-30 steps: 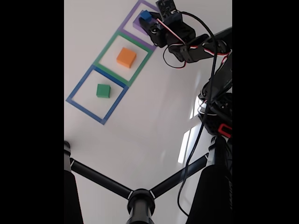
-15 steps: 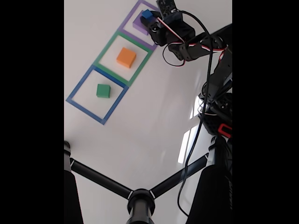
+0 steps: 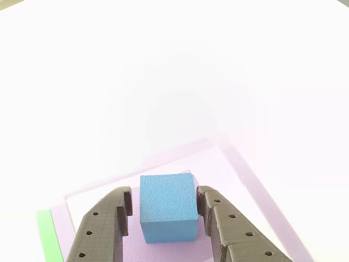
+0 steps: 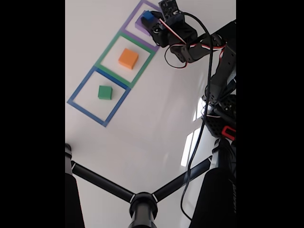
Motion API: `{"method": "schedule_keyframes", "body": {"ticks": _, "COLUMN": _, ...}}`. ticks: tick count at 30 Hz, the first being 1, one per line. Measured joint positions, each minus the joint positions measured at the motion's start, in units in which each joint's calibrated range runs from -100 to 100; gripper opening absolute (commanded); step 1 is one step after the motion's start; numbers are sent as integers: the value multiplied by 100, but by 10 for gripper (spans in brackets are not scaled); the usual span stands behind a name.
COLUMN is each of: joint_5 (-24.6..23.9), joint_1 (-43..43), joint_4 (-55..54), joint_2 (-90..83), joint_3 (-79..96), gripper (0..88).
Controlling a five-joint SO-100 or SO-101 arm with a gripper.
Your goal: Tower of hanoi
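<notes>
Straddling the blue cube (image 3: 168, 206) with my gripper (image 3: 163, 210) narrowly open, I am releasing it onto the lilac block in the purple square (image 4: 138, 19).

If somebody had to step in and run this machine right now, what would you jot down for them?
End effector: fingers either side of the blue cube, narrow gaps visible, so no longer clamped.
Blue cube sits on a lilac block in the purple taped square. It is not lifted.
Orange cube lies in the green square; green cube in the blue square.
Done: blue cube set on the lilac block.
Left: open wider, back away without the cube, and carry out the stacking moves.
</notes>
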Motion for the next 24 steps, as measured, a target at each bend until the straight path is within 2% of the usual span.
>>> {"method": "schedule_keyframes", "body": {"ticks": 8, "joint_5": 0, "joint_1": -41, "joint_4": -32, "joint_2": 51, "joint_3": 0, "gripper": 181}}
{"method": "schedule_keyframes", "body": {"ticks": 15, "joint_5": 0, "joint_1": -41, "joint_4": 80, "joint_2": -186, "joint_3": 0, "gripper": 182}}
{"method": "schedule_keyframes", "body": {"ticks": 20, "joint_5": -20, "joint_1": -41, "joint_4": 1043, "joint_2": -988, "joint_3": 0, "gripper": 135}}
{"method": "schedule_keyframes", "body": {"ticks": 24, "joint_5": -59, "joint_1": -41, "joint_4": 2319, "joint_2": -1866, "joint_3": -165, "gripper": 69}}
